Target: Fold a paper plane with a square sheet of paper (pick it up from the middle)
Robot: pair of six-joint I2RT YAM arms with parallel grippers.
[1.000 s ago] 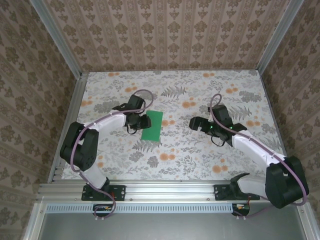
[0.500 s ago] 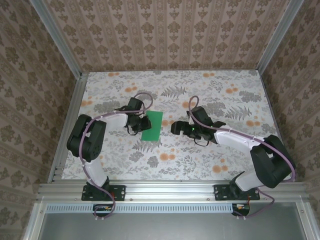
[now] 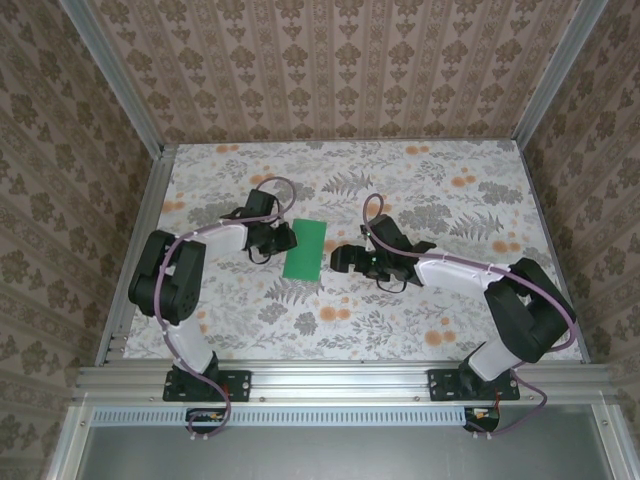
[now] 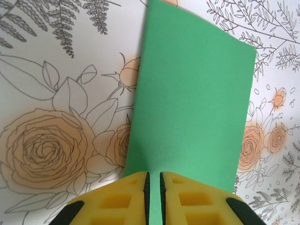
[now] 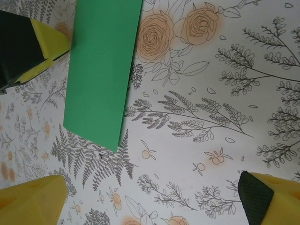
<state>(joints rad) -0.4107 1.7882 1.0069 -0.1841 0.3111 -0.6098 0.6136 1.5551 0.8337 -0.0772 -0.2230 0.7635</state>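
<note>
The top view looks down on the whole worktop (image 3: pixel 400 310) from above its near edge. Both wrist views sit close over it, facing each other across the green paper (image 3: pixel 305 249).

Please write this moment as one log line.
left claw: shut on green paper edge | right claw: open, beside it, apart

Floral-print tabletop (image 3: pixel 400 320), damask-patterned walls (image 3: pixel 330 70), aluminium frame rail (image 3: pixel 340 380) along near edge.
</note>
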